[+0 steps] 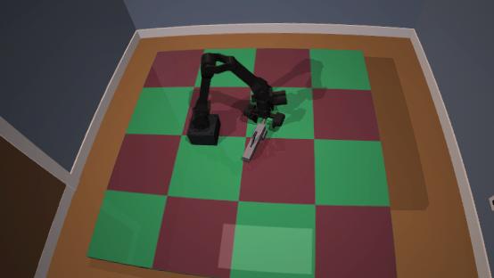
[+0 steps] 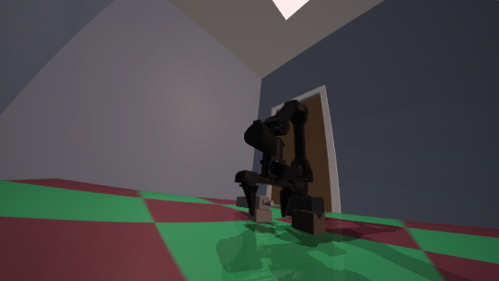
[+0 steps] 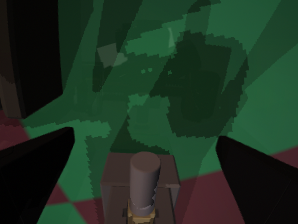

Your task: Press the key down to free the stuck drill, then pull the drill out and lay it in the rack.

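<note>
The drill shows as a grey round shank with a brass-coloured part at its base. It sticks out of the end of a long grey housing on the floor. A dark key lies along the housing's top. My gripper is wide open and points down, its fingers on either side of the drill end and not touching it. A brown block, perhaps the rack, stands beside the gripper; the arm hides it in the top view.
The arm's dark base stands left of the housing in the top view. The floor mat has green and dark red squares. Shadows of the arm fall around the drill end.
</note>
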{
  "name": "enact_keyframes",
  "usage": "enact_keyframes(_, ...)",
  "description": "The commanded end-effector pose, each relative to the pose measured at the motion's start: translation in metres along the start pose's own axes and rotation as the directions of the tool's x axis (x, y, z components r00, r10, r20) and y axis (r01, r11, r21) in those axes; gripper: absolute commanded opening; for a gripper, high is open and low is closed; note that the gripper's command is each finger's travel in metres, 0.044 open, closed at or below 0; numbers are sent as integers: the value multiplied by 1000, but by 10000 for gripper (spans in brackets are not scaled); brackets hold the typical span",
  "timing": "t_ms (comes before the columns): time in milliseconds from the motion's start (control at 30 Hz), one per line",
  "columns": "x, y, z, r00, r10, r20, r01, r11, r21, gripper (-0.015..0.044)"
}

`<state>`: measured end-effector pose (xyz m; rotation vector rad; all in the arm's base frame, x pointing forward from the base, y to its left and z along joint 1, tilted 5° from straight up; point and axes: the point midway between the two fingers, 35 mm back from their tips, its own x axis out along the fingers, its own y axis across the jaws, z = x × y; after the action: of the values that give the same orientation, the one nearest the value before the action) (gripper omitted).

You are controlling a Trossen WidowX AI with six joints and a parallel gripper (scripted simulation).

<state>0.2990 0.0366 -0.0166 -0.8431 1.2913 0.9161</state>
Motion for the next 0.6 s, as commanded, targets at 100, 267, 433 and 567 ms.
enact_keyframes(100, 0, 0, 0, 1000, 0, 0, 0, 1000, 0, 309)
enact_keyframes(267, 0, 0, 0, 1000, 0, 0, 0, 1000, 0, 177)
enact_keyframes(433, 0, 0, 0, 1000, 0, 0, 0, 1000, 0, 46)
enact_keyframes(567, 0, 0, 0, 1000, 0, 0, 0, 1000, 0, 20)
